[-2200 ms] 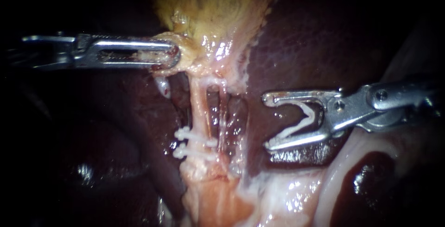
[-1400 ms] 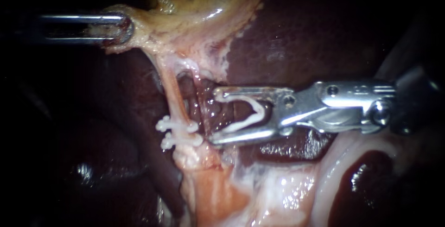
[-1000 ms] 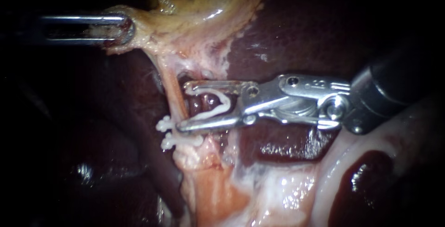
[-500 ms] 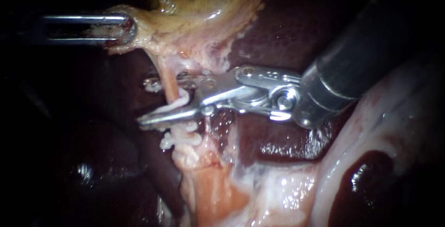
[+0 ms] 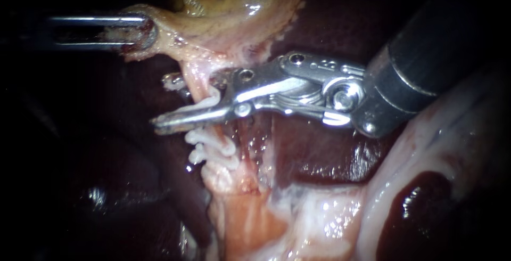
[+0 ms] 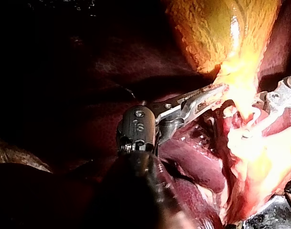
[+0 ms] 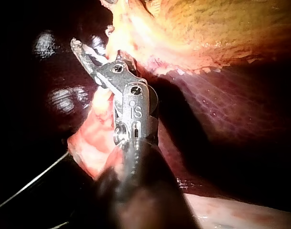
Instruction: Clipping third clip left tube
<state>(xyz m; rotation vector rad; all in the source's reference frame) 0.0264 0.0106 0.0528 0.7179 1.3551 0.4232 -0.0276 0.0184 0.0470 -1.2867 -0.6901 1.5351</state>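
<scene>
My right instrument (image 5: 164,103) comes in from the upper right. Its jaws stand open astride the pale left tube (image 5: 198,82), and a white clip (image 5: 211,101) sits open between them against the tube. Two white clips (image 5: 208,146) lie shut on the same tube just below the jaws. My left instrument (image 5: 139,32) is shut on the gallbladder's (image 5: 234,5) pale lower edge and holds it out to the left. In the left wrist view its jaws (image 6: 209,95) grip that edge. The right wrist view shows my right instrument (image 7: 94,52) reaching over the tube.
Dark liver (image 5: 330,21) lies behind and around the tubes. A thinner right tube (image 5: 246,141) runs beside the clipped one, behind the right instrument's jaws. Pale glistening tissue (image 5: 330,213) spreads below, and a dark red lobe (image 5: 415,208) lies at the lower right.
My right instrument has moved left from over the liver, and its open jaws with the clip now straddle the left tube above the two clips. The left instrument keeps its hold.
</scene>
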